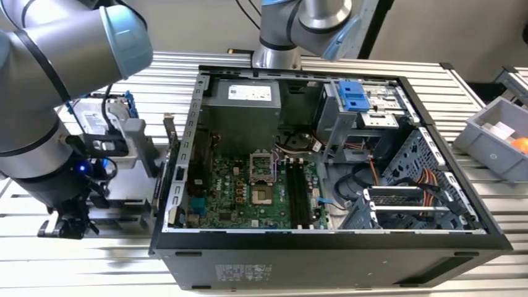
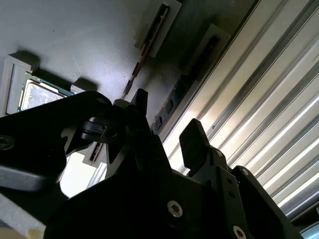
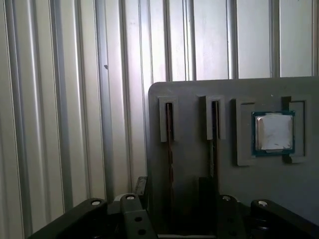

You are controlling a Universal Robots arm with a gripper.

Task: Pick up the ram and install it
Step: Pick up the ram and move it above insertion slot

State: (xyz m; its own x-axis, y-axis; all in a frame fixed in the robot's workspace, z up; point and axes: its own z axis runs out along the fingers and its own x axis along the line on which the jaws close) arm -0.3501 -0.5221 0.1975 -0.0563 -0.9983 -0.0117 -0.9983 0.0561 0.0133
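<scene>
At the exterior view's left, the gripper (image 1: 68, 228) hangs low over the slatted table (image 1: 99, 272), outside the open computer case (image 1: 330, 247). In the second wrist view its fingers (image 2: 193, 139) stand parted and hold nothing. The ram (image 3: 169, 142) stands on edge in a grey holder plate (image 3: 194, 97), between them.

A skewed or shallow closing looks like the main risk. The thin board could tilt, jam in its slot or slip free. The neighbouring stick (image 3: 215, 134) sits close and could be clipped by a finger. A processor (image 3: 273, 132) rests in the same plate.

To the right, the case's near wall (image 1: 177, 167) stands between holder and motherboard. The black memory slots (image 1: 298, 192) lie deep inside, near loose cables (image 1: 371, 167). A grey bin (image 1: 495, 139) sits far right.
</scene>
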